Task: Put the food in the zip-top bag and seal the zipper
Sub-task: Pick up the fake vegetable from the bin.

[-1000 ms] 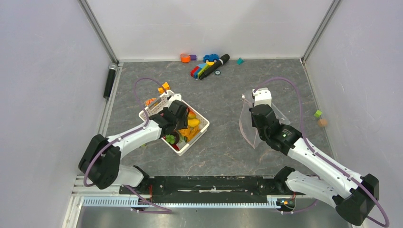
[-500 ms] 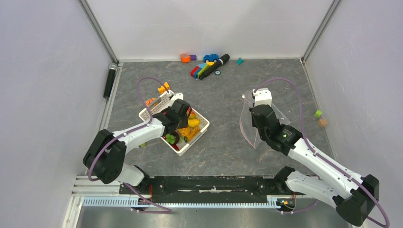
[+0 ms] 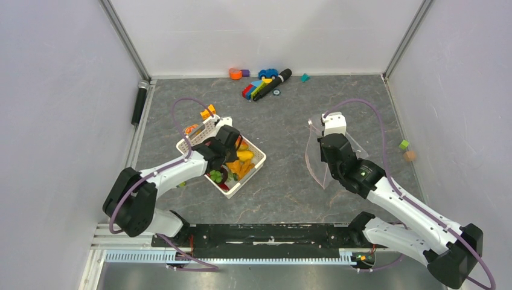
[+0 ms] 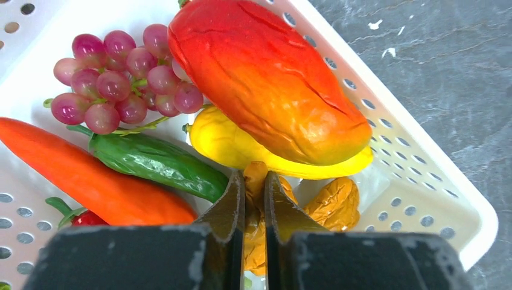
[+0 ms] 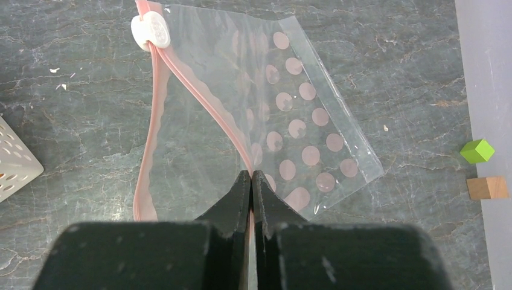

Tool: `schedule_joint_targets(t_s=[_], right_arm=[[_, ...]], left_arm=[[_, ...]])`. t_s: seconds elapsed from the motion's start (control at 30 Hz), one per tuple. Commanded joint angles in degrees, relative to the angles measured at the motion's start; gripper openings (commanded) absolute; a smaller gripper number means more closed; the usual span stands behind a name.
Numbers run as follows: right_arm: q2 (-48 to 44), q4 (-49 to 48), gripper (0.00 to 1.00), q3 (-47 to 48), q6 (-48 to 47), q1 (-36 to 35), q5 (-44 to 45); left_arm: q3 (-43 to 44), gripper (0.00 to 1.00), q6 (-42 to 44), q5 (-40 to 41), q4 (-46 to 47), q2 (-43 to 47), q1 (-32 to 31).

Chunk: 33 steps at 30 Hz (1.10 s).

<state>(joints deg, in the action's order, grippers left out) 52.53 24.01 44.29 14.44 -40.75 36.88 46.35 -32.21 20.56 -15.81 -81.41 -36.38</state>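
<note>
— While the left gripper (image 4: 255,181) is down in the white basket (image 4: 416,181), which step does the caption name?

— The pick. Its fingers are pinched almost together on a small orange-brown toy piece (image 4: 255,241) lying beside the yellow fruit (image 4: 229,142), near the red-orange mango (image 4: 272,78). Grapes (image 4: 121,72), a green vegetable (image 4: 157,163) and a long orange vegetable (image 4: 90,181) lie alongside. All the food in view is in the basket, none in the bag.

— And the right arm?

— The right gripper (image 5: 251,175) is clamped tight on the pink zipper (image 5: 199,96), pinching one lip of the zip-top bag (image 5: 290,115) over the grey table (image 5: 90,121), well apart from the basket. The two pink lips stand apart, so the mouth is open. A white slider (image 5: 151,30) sits at the far end of the strip.

— What does the next move call for?

— By my reading, a straight lift to raise the piece from beside the yellow fruit without dragging its neighbours. Then it is carried across to the mouth, which the right arm must hold parted. The hold looks narrow on a lumpy piece, so it could slip.

— Any brand, label or lettering?

— None that can be read. The bag carries only pale pink dots, and no print shows on the slider or basket.
</note>
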Motion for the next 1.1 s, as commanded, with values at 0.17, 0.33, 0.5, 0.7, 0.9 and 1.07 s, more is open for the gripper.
schedule_joint_targets(t_s=[0.17,0.33,0.5,0.7,0.9,1.07], right_arm=[[-1.73,-1.85,0.05,-0.17,-0.80,0.17,-0.45],[-1.59,-1.65,0.05,0.09,-1.33,0.15,-0.96],[-1.72,-1.70,0.04,-0.08,-1.42,0.15,-1.27],[-1.69,-1.44,0.04,0.16,-1.78,0.15,-1.70],[-2.37,-1.34,0.04,0.01,-1.84,0.15,-2.12],[-2.00,-1.40,0.04,0.35,-2.04,0.20,-4.20]], left_arm=[[-1.25,0.02,1.26,3.16,0.13,11.43,0.26],[-1.09,0.02,2.80,6.15,-2.30,16.12,0.26],[-2.06,0.02,4.64,8.09,-2.92,20.62,0.26],[-2.08,0.02,5.84,11.44,-4.61,24.79,0.26],[-2.23,0.02,5.07,10.48,-4.62,27.97,0.26],[-1.74,0.02,4.23,8.36,-3.96,30.78,0.26]])
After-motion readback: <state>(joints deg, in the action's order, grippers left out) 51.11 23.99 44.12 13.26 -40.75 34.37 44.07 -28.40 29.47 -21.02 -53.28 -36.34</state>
